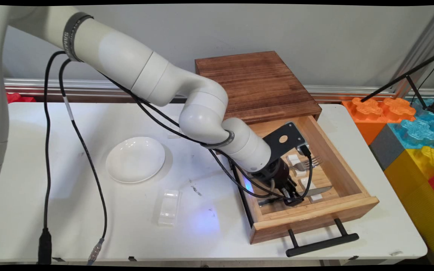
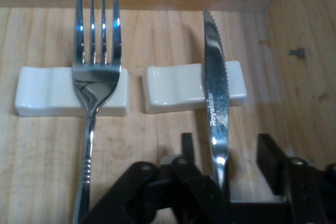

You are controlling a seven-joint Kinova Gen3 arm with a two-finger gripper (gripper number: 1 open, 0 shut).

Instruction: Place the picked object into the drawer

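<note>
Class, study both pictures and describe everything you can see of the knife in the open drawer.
The knife is shiny steel with a serrated blade stamped "Royalstar". It lies flat in the open wooden drawer, its blade propped across a white ceramic rest, parallel to a fork on a second rest. Its handle runs down between the open jaws of the gripper, which straddle it; contact cannot be made out.

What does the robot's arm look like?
The arm is white, made of fat rounded links with dark rings at the joints. Black cables hang from it. A black plate sits by the wrist, above the black two-finger gripper.
</note>
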